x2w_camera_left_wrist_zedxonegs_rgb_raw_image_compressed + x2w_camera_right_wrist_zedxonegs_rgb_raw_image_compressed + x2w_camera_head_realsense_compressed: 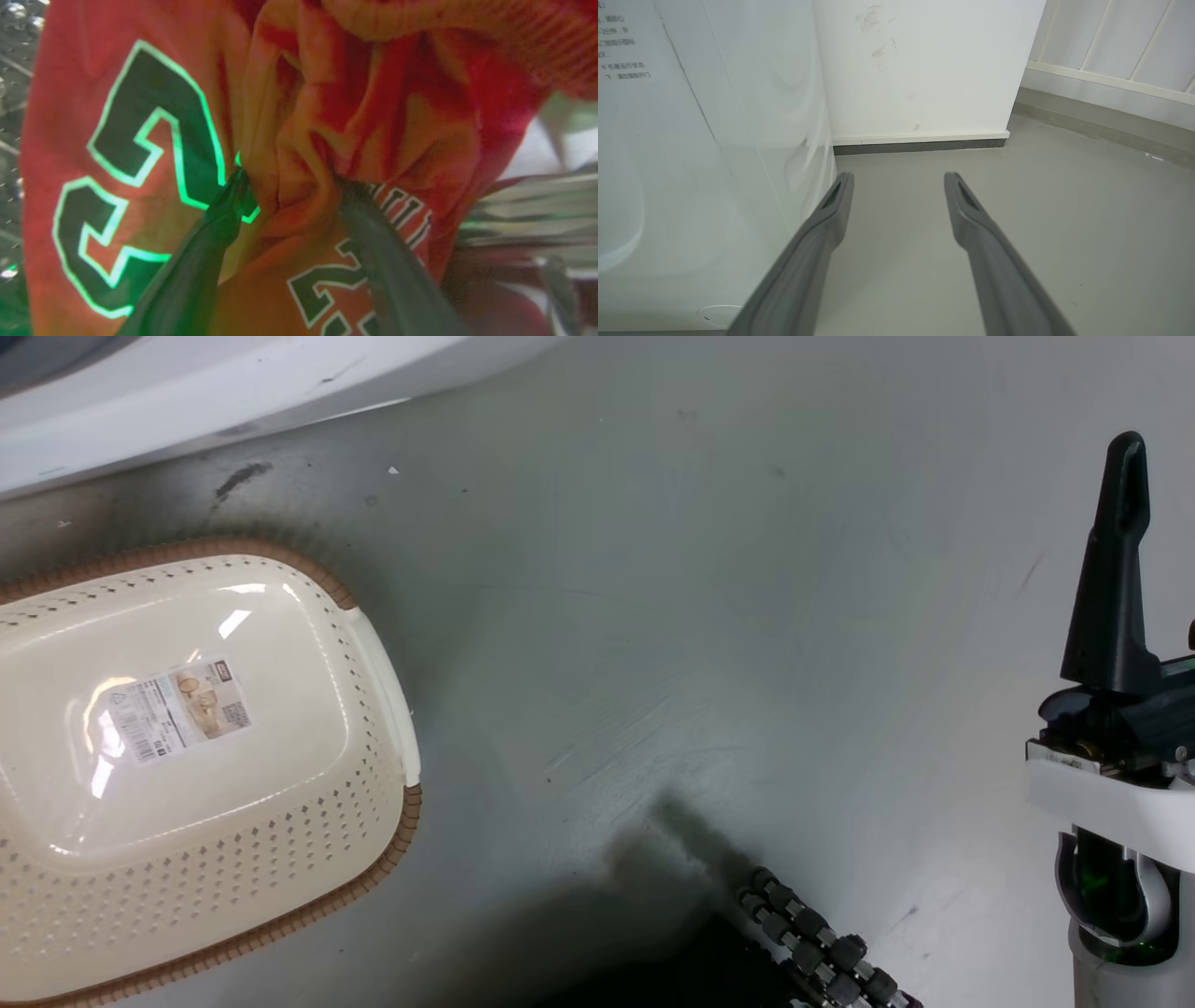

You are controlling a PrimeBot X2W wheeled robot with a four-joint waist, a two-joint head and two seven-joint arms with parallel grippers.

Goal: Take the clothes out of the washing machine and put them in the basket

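Clothes (154, 140) bunching mid-frame; left gripper (289, 186) jaws pinching red fold. Right gripper (899, 179) jaws gaping, empty. Advise: keep pinch firm, withdraw slowly toward basket (373, 644).

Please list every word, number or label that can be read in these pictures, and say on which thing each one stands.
"2": large black digit with a white outline on the red jersey; the digit below it is cut off.
"2": smaller digit lower on the jersey, partly behind the left gripper fingers.
Paper label on the basket: too small to read.
Grey print on the washing machine: too blurred to read.
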